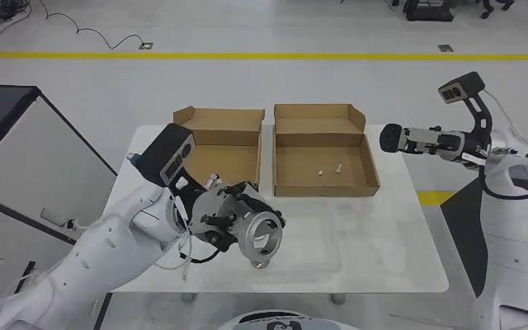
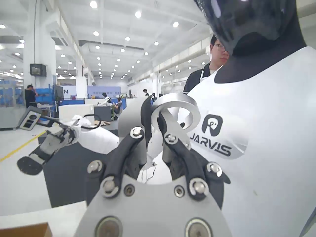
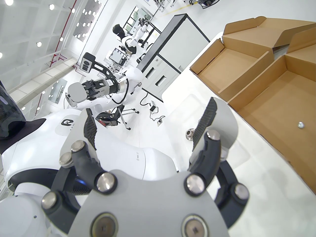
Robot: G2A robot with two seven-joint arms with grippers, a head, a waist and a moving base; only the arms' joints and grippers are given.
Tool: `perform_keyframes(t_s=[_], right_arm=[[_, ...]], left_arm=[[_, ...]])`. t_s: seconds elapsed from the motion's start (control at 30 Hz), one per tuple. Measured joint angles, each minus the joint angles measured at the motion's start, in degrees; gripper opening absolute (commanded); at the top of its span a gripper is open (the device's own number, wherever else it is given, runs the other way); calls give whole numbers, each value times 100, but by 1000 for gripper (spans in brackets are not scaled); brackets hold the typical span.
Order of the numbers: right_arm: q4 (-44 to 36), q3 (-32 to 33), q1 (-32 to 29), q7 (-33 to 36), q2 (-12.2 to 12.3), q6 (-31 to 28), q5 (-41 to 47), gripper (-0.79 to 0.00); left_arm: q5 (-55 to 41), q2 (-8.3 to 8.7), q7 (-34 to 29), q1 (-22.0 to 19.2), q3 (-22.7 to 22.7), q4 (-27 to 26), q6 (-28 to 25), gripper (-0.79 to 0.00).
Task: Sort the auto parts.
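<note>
1. Left claw (image 2: 153, 122) is clenched on the wall of a big metal ring (image 2: 177, 99). It looks like one finger is inside the bore and one outside. The ring hangs in the air over the near edge of the counter (image 1: 355, 239), left of the middle. That's a thin bite on a smooth, heavy-looking part, so my main worry is it twisting or sliding out mid-carry.
2. Both cardboard boxes sit along the far edge, left box (image 1: 223, 161) and right box (image 1: 322, 157). The right one has a couple of small fasteners (image 1: 337, 167) in it, so I'd guess the ring belongs in the left one. Pick the wrong box and the sort is botched.
3. The box walls and flaps stand up. Come in low and the ring or the claw clips the near wall and shoves the box toward the far edge, maybe off it.
4. Let go from too high and the ring probably bounces, dents the cardboard or rolls out.
5. Right claw (image 3: 150, 119) is spread wide with nothing in it, hanging by the far right corner just beside the right box. If both arms head for the boxes together, they could bump.
6. One small metal piece (image 3: 189, 134) lies loose on the bare counter by the near edge. A careless sweep could flick it off the edge.
</note>
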Motion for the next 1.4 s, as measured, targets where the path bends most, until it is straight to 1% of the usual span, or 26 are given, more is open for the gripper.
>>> perform_keyframes(t_s=[0.07,0.33,0.47,0.6,0.7,0.8,1.17,1.4], right_arm=[[0,0,0,0,0,0,0,0],[0,0,0,0,0,0,0,0],[0,0,0,0,0,0,0,0],[0,0,0,0,0,0,0,0],[0,0,0,0,0,0,0,0],[0,0,0,0,0,0,0,0],[0,0,0,0,0,0,0,0],[0,0,0,0,0,0,0,0]], left_arm=[[36,2,141,0,11,-10,0,-785],[23,0,25,7,4,-12,15,-785],[-200,-32,104,168,-67,-129,4,-785],[-490,-90,311,259,-115,-362,-1,-785],[-462,-129,336,280,-163,-395,0,-785],[-513,-185,497,301,-153,-457,0,-785],[-582,-389,970,374,-83,-495,0,-785],[-618,-502,1227,493,-129,-438,0,-785]])
